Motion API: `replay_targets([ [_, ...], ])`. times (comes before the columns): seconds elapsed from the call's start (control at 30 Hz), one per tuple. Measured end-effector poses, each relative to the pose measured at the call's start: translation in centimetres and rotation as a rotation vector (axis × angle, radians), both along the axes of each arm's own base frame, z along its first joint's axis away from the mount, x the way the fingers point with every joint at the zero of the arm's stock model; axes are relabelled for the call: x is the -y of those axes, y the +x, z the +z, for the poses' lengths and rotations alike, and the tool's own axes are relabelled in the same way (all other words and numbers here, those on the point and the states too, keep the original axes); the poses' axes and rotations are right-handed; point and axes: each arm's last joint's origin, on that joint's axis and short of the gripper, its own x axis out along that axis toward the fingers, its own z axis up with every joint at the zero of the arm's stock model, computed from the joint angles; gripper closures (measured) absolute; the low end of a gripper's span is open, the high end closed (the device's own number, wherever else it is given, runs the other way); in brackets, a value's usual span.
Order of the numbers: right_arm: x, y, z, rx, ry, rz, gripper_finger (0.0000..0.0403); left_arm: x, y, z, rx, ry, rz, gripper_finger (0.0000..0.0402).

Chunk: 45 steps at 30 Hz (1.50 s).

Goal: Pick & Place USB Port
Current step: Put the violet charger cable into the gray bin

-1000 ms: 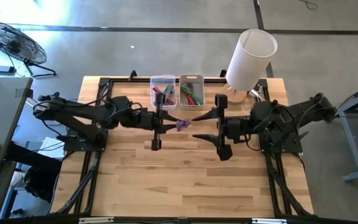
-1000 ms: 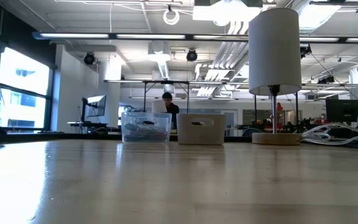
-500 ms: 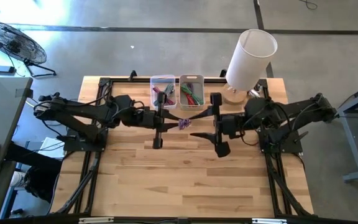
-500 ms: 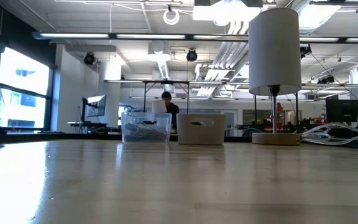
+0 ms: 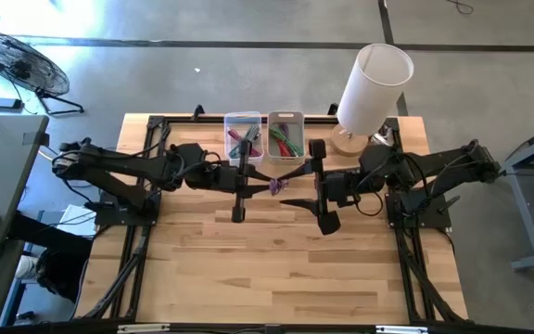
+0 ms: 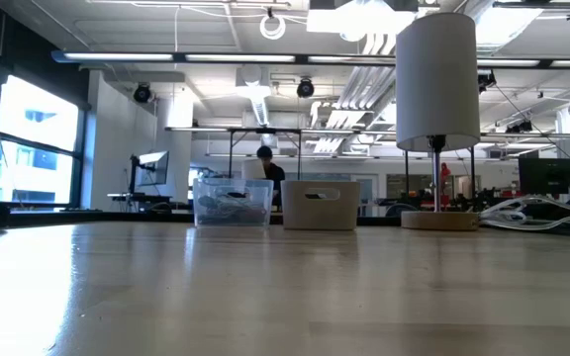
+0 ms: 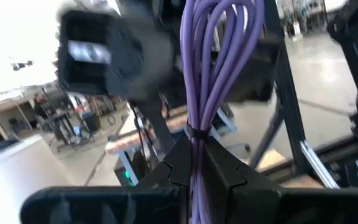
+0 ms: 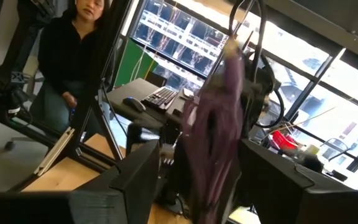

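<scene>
Purple cable bundle held off the table, mid-span between the two arms, just near of the two bins. Pinched at its tie by the left gripper, fingers closed on the strands, loops fanning out beyond the fingertips. Long axis judged to run roughly up and down, across the line from the left gripper toward the right one. Right gripper reaching in from the right, fingers spread apart on either side of the bundle's free end, not clamped; contact cannot be confirmed from the right wrist view, where the bundle hangs blurred between the two dark fingers. Left arm the holder, right arm the nearer free one for a handover. Clear bin and white bin side by side at the far edge, both holding coloured cables. Lamp far right. Seated person beyond the table.
</scene>
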Motion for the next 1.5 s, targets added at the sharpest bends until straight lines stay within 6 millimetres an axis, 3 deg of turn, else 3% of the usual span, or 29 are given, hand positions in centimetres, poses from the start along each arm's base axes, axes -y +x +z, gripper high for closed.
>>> replay_targets([
  [0.7, 0.5, 0.1, -0.2, -0.024, -0.001, -0.022, 0.02, -0.9, 0.7, -0.6, -0.027, -0.011, -0.014, 0.0389],
  [0.87, 0.8, 0.2, -0.3, -0.029, -0.001, -0.039, 0.0248, -0.9, 0.7, -0.6, -0.027, -0.011, -0.014, 0.0389],
  [1.1, 1.4, 0.3, -0.3, -0.031, 0.0, -0.053, 0.0381, -1.0, 0.7, -0.6, -0.027, -0.003, -0.006, 0.0389],
  [1.5, 1.7, 0.3, -0.4, -0.041, 0.05, -0.1, 0.0397, -1.0, 0.7, -0.7, -0.035, -0.015, -0.004, 0.0382],
])
